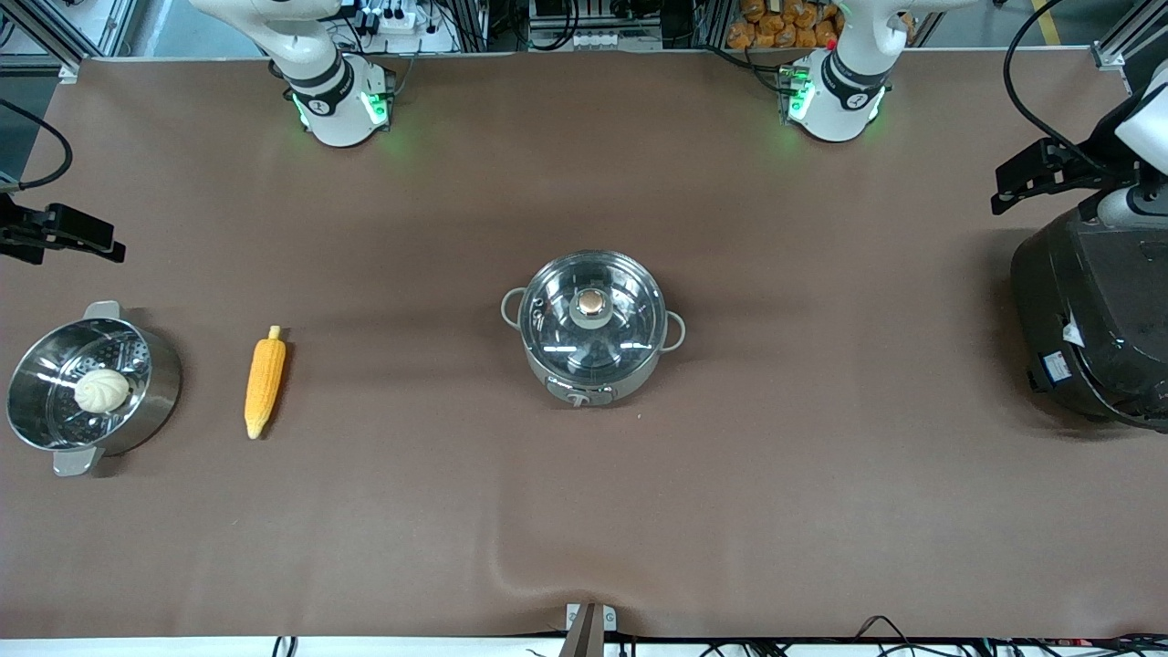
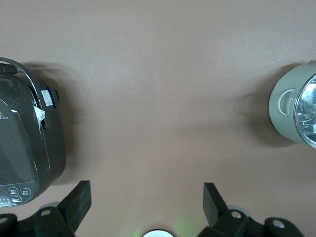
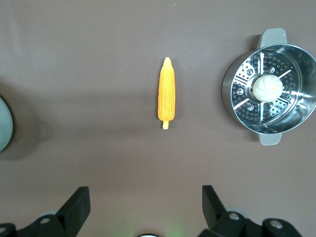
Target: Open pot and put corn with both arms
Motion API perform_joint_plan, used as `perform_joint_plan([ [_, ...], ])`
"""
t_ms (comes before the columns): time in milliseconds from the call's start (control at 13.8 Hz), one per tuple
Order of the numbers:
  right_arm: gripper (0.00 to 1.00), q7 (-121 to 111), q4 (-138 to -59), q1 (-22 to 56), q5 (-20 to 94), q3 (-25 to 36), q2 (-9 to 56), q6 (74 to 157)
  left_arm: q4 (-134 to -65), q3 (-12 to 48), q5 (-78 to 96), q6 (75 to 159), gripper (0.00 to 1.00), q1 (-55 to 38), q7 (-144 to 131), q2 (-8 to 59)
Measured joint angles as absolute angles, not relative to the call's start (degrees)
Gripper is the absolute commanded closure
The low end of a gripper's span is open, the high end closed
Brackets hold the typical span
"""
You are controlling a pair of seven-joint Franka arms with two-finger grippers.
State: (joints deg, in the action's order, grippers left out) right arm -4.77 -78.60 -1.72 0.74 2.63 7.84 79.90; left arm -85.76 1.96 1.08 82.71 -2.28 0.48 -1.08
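Note:
The steel pot [image 1: 639,372] stands mid-table with its glass lid [image 1: 558,330] on and the copper knob [image 1: 592,301] on top. Its edge shows in the left wrist view [image 2: 289,106]. The corn [image 1: 265,381] lies on the table toward the right arm's end, also in the right wrist view [image 3: 167,94]. My left gripper [image 1: 1004,190] hangs open and empty in the air beside the rice cooker, seen open in its wrist view [image 2: 147,190]. My right gripper [image 1: 91,239] hangs open and empty in the air over the table by the steamer pot, seen open in its wrist view [image 3: 145,195].
A steel steamer pot [image 1: 162,392] holding a white bun [image 1: 101,391] stands beside the corn at the right arm's end; both show in the right wrist view [image 3: 232,106] [image 3: 268,88]. A large black rice cooker [image 1: 1090,319] stands at the left arm's end.

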Motion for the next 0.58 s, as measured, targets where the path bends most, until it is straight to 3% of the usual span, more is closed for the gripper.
perform_joint_plan([
  [580, 0.0, -4.76, -78.6, -1.74, 0.74, 2.73, 7.84, 82.5, -85.76, 1.85, 1.09, 82.71, 0.0, -2.26, 0.48, -1.3],
])
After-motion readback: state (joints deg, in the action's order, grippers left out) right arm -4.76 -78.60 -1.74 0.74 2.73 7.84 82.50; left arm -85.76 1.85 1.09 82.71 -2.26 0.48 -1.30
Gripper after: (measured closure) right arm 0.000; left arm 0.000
